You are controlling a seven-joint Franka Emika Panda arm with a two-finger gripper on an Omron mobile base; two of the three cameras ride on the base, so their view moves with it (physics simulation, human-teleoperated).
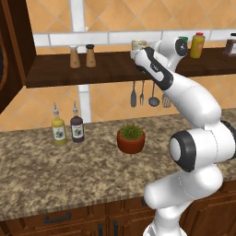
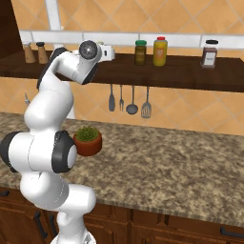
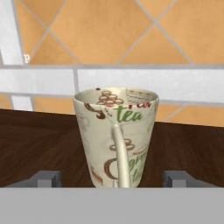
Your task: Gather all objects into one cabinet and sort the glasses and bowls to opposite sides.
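The white arm reaches up and forward to the dark brown plank wall shelf (image 1: 55, 73), its hand level with the shelf top; the jaws (image 3: 113, 178) stand wide, one grey finger tip (image 3: 46, 178) to each side of a tall cream-beige handled mug printed with brown and green "tea" lettering (image 3: 116, 135); gaps show between the tips and the mug's walls, so the jaws have hold of nothing. The mug stands upright on the shelf, its slim handle turned straight toward the hand camera, in front of the orange tile wall with a white band; in the left base view its rim (image 1: 138, 44) shows just above the hand; in the right base view the hand hides most of it. Further along the shelf stand two small wooden salt and pepper shakers (image 1: 82, 56) on one side, and on the other a dark green-lidded jar (image 2: 140, 52), a yellow red-capped sauce bottle (image 2: 160, 51) and a dark brown spice jar (image 2: 209, 53). Four dark metal kitchen utensils (image 2: 128, 99) hang beneath the shelf. On the speckled granite surface (image 2: 167, 162) below sit a terracotta pot holding a green plant (image 1: 131, 138), and well apart from it a yellow oil bottle (image 1: 58, 127) just beside a dark sauce bottle (image 1: 77, 126).
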